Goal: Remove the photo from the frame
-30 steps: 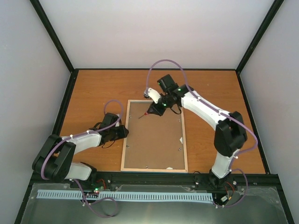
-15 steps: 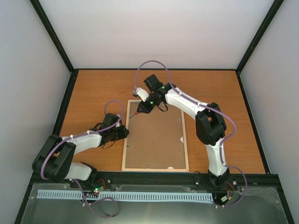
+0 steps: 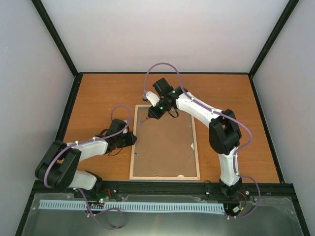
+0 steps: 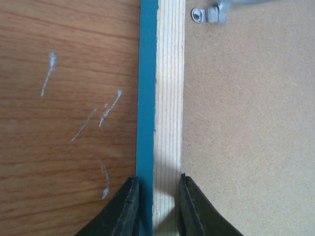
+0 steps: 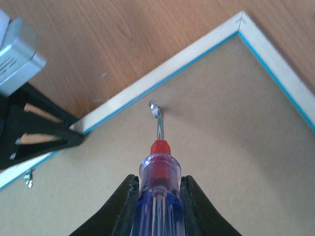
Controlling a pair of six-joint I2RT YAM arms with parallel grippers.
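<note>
While I am steadying the frame point(image 3: 196, 147) face down on the table point(image 3: 98, 98), the left gripper point(image 4: 157, 179) is pinching its left rail, nearly closed. The right gripper point(image 5: 157, 181) is clamping a screwdriver point(image 5: 160, 147), its tip touching a metal clip point(image 5: 154, 107) near the far-left corner. I am judging this an early stage — the backing board point(image 3: 165, 147) is sitting in place, the photo hidden beneath, nothing lifted out yet.
</note>
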